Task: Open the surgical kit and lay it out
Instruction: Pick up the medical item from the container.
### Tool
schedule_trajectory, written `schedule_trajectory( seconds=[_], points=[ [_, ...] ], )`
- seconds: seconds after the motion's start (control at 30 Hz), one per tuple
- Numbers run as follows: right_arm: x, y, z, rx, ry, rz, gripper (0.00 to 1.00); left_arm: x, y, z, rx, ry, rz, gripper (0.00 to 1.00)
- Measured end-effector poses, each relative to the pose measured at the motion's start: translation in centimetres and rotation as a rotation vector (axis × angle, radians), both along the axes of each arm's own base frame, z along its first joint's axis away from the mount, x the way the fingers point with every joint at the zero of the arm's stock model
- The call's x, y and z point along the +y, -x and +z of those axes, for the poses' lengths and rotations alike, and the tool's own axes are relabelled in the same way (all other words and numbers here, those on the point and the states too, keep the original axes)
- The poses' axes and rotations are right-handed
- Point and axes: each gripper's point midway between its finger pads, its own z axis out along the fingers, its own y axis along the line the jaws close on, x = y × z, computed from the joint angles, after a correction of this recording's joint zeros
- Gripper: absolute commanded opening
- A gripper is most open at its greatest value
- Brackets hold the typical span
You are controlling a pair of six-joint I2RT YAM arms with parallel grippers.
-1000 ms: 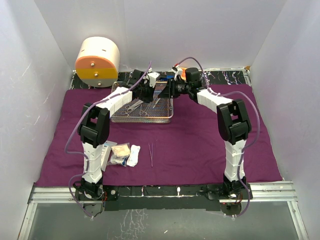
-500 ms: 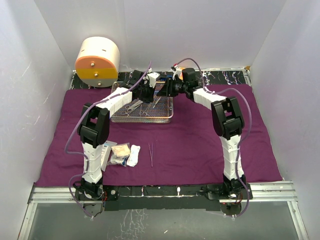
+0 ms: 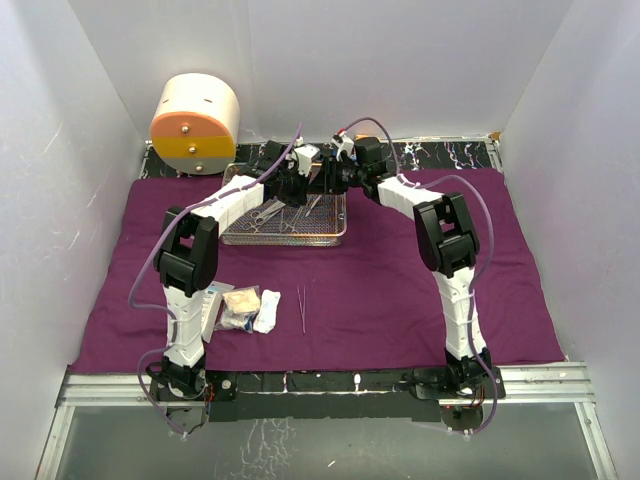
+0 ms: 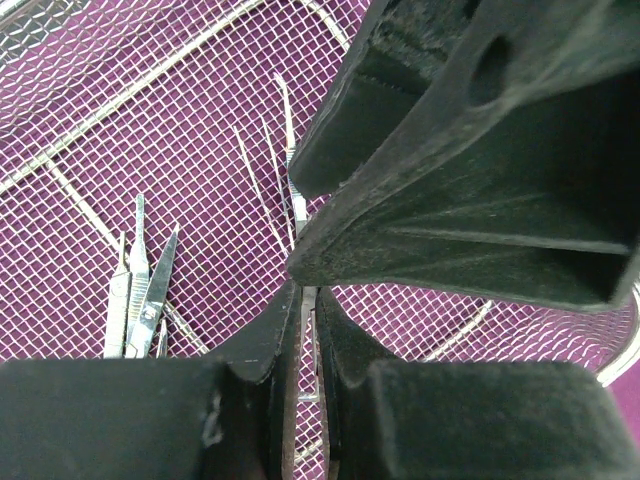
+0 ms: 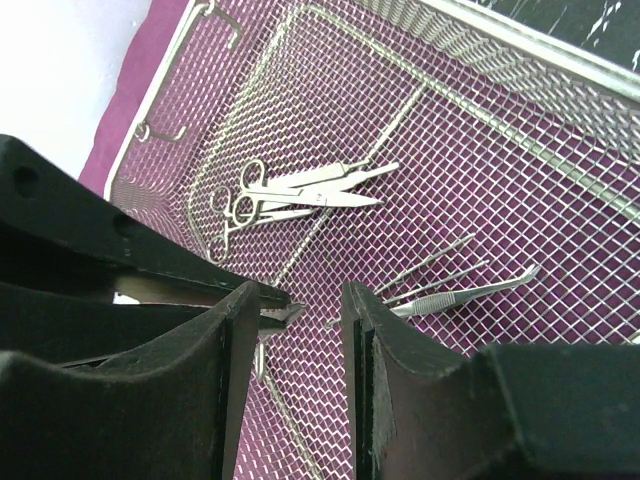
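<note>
The purple cloth wrap (image 3: 400, 290) lies spread flat with the wire-mesh tray (image 3: 285, 235) on its far part. My left gripper (image 3: 300, 186) hangs over the tray, shut on a thin flat steel instrument (image 4: 305, 325). My right gripper (image 3: 322, 182) is open right beside it, its jaws (image 5: 302, 300) on either side of that instrument's tip (image 5: 290, 314). Scissors and forceps (image 5: 290, 192), thin probes and tweezers (image 5: 460, 292) lie on the mesh. White gauze and packets (image 3: 240, 308) and one pair of tweezers (image 3: 301, 305) lie on the cloth near the front.
A cream-and-orange drum (image 3: 195, 122) stands at the back left beside the tray. White walls close in both sides and the back. A black marbled strip (image 3: 450, 153) runs behind the cloth. The tray's raised rim (image 5: 520, 45) surrounds the instruments.
My right arm has swung left over the tray until its open jaws reach the left gripper's tip. The left arm has stayed where it was.
</note>
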Motion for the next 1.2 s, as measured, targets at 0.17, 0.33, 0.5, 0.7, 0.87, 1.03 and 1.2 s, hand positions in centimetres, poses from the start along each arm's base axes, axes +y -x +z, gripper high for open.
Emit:
schedule_trajectory(
  seconds=[0.17,0.33,0.5,0.7,0.87,1.03,1.2],
  points=[
    [0.3,0.2,-1.5,0.028,0.008,0.004,0.31,0.0,0.0,0.0,0.000,0.001,0.000,0.00],
    [0.6,0.4,-1.5,0.032,0.001,0.021,0.25,0.0,0.0,0.0,0.002,0.003,0.000,0.00],
    [1.0,0.5,-0.8,0.022,-0.016,0.038,0.20,-0.1,0.1,0.0,0.003,0.004,0.000,0.00],
    [1.1,0.6,-0.7,0.021,-0.023,0.047,0.13,-0.1,0.1,0.0,0.003,0.004,0.000,0.00],
    [1.1,0.5,-0.9,0.025,-0.022,0.046,0.04,-0.1,0.1,0.0,0.004,0.006,-0.002,0.00],
    [1.2,0.5,-0.7,0.032,-0.031,0.048,0.00,-0.1,0.1,0.2,0.002,0.007,-0.001,0.00],
    [1.4,0.4,-0.3,0.029,-0.038,0.057,0.00,0.0,0.0,0.5,-0.008,0.005,0.000,0.21]
  ],
)
